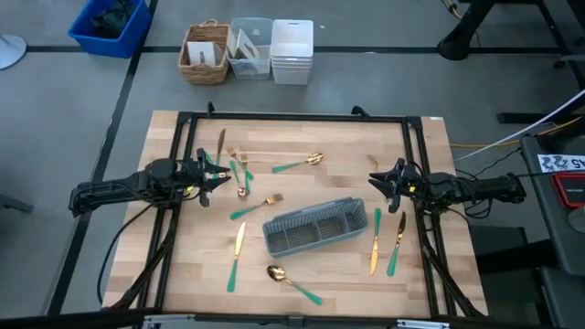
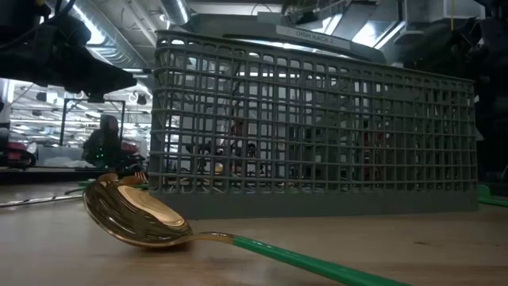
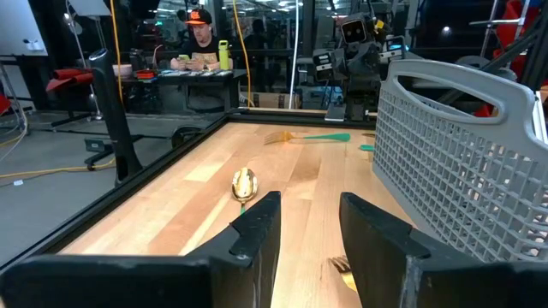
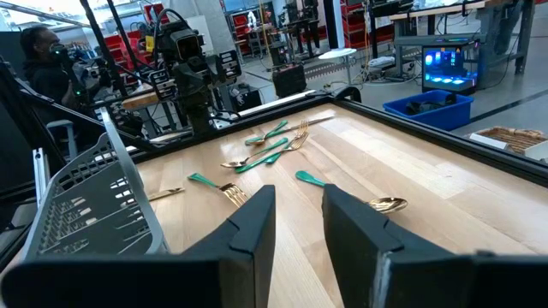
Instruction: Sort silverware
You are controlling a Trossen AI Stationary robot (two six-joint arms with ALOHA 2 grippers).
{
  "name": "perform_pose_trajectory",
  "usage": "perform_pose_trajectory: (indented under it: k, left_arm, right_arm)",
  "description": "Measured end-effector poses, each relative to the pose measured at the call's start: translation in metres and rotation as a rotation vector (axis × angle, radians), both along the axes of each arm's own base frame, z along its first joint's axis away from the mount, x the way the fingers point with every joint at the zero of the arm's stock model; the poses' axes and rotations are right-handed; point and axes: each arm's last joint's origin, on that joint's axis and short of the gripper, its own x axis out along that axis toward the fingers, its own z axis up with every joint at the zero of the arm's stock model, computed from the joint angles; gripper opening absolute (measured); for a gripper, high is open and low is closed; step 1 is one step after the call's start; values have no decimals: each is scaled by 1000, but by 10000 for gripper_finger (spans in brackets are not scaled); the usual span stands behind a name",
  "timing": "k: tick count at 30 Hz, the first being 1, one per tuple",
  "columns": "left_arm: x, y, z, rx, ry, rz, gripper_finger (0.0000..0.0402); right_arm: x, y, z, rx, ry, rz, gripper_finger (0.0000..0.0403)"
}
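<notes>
Silverware lies scattered around the empty caddy, unsorted; left gripper and right gripper wait open, holding nothing

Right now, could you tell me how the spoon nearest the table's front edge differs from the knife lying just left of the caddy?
The front spoon has a rounded gold bowl; the knife has a slim, straight gold blade. The spoon lies slanted, bowl toward the grey caddy and handle running right toward the front edge; the knife lies nearly straight front-to-back, blade toward the far side. The spoon sits in front of the caddy, the knife to its left. Both have green handles, lie flat on the table, and are untouched by either gripper.
</notes>
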Motion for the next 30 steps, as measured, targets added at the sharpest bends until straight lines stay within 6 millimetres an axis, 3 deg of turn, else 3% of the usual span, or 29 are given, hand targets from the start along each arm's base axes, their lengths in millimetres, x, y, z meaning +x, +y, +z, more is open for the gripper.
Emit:
perform_pose_trajectory:
  k: [11, 23, 30]
  left_arm:
    - [0, 0, 0, -187, -47, 11, 114]
    - [-1, 1, 7, -152, -79, 51, 114]
    - [-4, 2, 21, -108, 104, 96, 114]
  right_arm:
    - [0, 0, 0, 1, -4, 0, 101]
    - [0, 0, 2, 5, -36, -11, 101]
    - [1, 0, 3, 6, -47, -12, 101]
